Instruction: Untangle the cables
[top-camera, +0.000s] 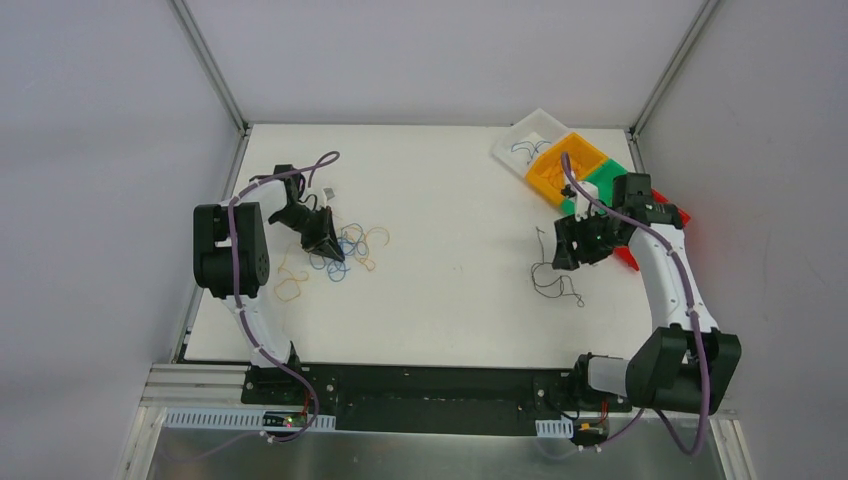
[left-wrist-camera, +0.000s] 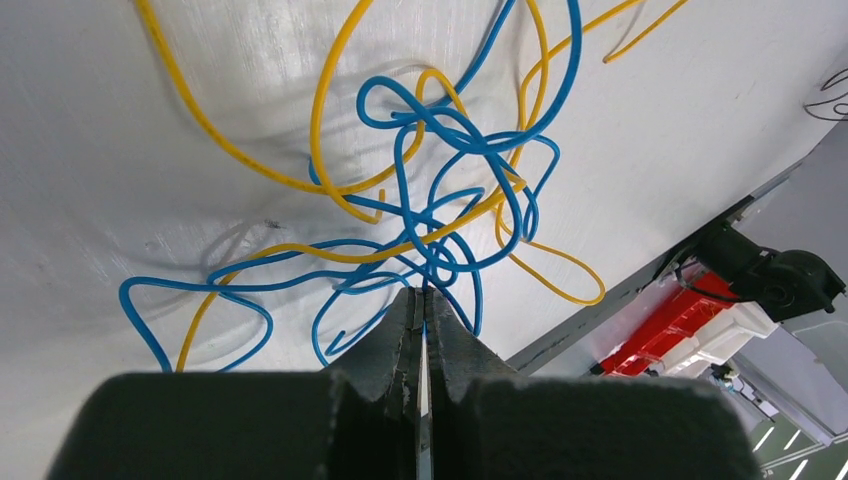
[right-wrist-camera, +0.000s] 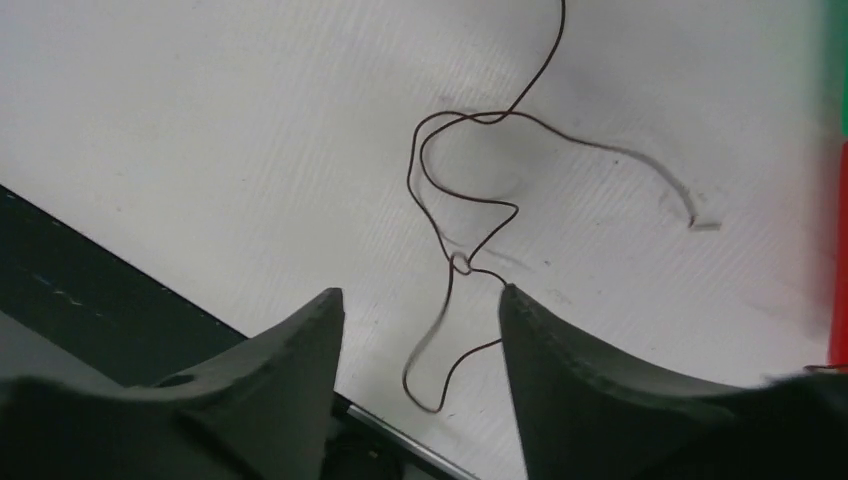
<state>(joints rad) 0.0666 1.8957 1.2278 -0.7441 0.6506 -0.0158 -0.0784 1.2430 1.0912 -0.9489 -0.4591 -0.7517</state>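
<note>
**Coloured Tangle Being Pinched at Left, Dark Cable Being Left Free at Right**

The left gripper (top-camera: 333, 253) is being held low over the left part of the white table (top-camera: 450, 300), with its tips being pressed into a tangle of blue and yellow cables (top-camera: 354, 242). In the left wrist view its fingers (left-wrist-camera: 395, 345) are being kept together, with only a hairline slit between them. A blue strand (left-wrist-camera: 440, 270) of the tangle appears to be nipped at the very tips. The other blue and yellow loops are being left spread on the table beyond the tips, crossing one another. A few loose orange loops (top-camera: 290, 288) are being left just beside the tangle, nearer the arm bases.

The right gripper (top-camera: 566, 252) is being held above the right part of the table, and its fingers (right-wrist-camera: 300, 350) are being kept well apart, with nothing being gripped. A dark cable (top-camera: 553, 282) is being left flat on the table below that gap, curled and crossed over itself. A compartment tray (top-camera: 545, 122) is being left at the far right corner, beyond the right arm.
</note>
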